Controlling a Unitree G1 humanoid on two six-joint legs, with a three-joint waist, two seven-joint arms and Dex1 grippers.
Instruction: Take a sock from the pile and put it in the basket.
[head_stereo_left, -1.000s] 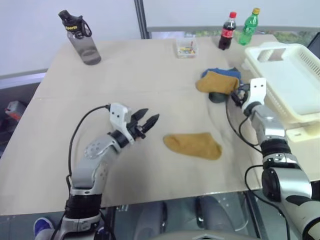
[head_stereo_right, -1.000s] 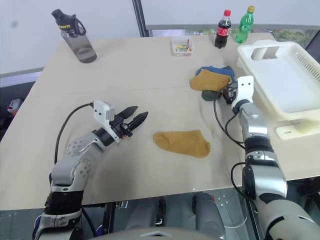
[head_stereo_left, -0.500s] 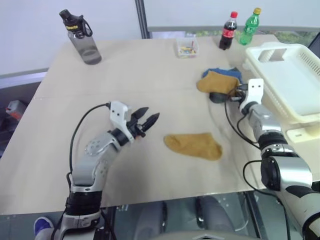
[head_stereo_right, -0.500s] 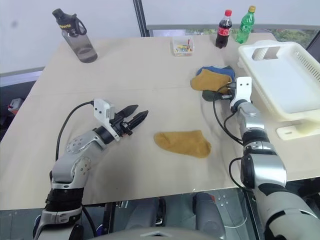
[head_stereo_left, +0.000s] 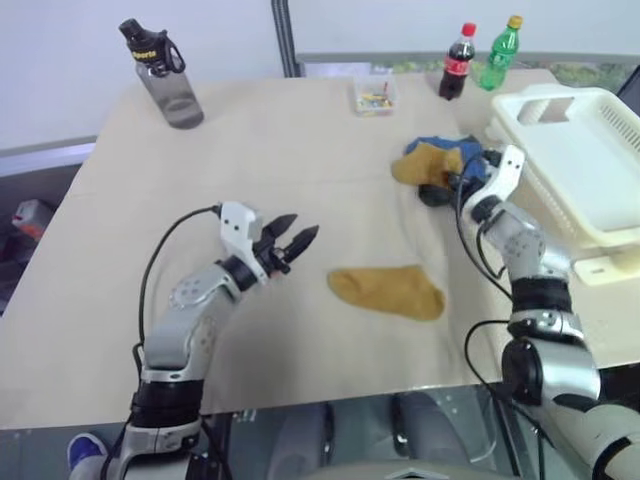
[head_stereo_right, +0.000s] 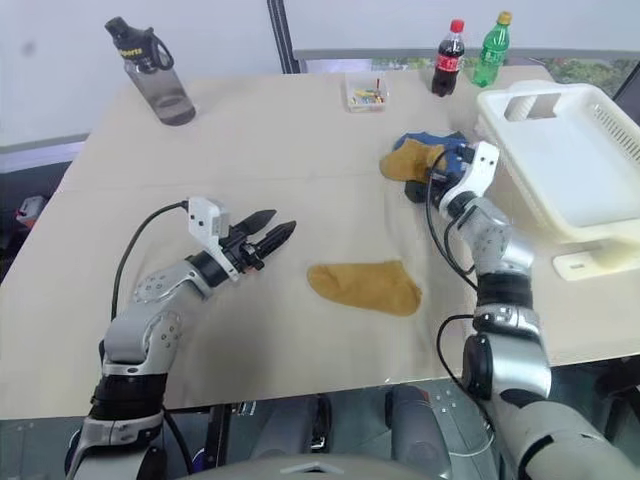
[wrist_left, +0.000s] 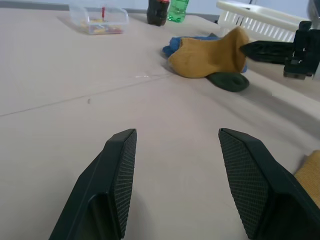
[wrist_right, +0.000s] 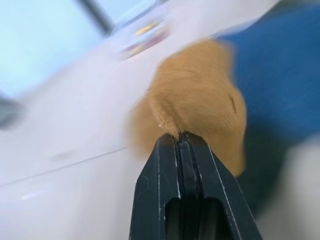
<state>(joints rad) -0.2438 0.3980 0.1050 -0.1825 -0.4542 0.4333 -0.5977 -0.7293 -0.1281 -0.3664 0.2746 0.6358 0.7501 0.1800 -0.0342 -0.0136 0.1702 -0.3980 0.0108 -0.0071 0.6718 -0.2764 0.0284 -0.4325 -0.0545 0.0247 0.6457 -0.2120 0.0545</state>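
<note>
With its black fingers pinched flat together on the near edge of the sock, the right gripper sits at the pile, and the mustard fabric is gathered up into a small peak where the fingertips meet it. That sock lies on top of a blue sock with a dark grey sock poking out beneath, all on the tan table just beside the left side of the basket. Basket is white, slotted, and sits at the table's right edge; nothing visible inside it. The left gripper hovers above the table, well apart from the pile, roughly level, its two textured pads spread to a middling gap with nothing between them. A second mustard sock lies flat by itself near the front of the table, between the two arms, touched by neither gripper. Toward the back: a grey water bottle with a black cap at the far left, a small clear box with coloured bits inside near the middle, and a cola bottle next to a green bottle at the far right, behind the basket.
</note>
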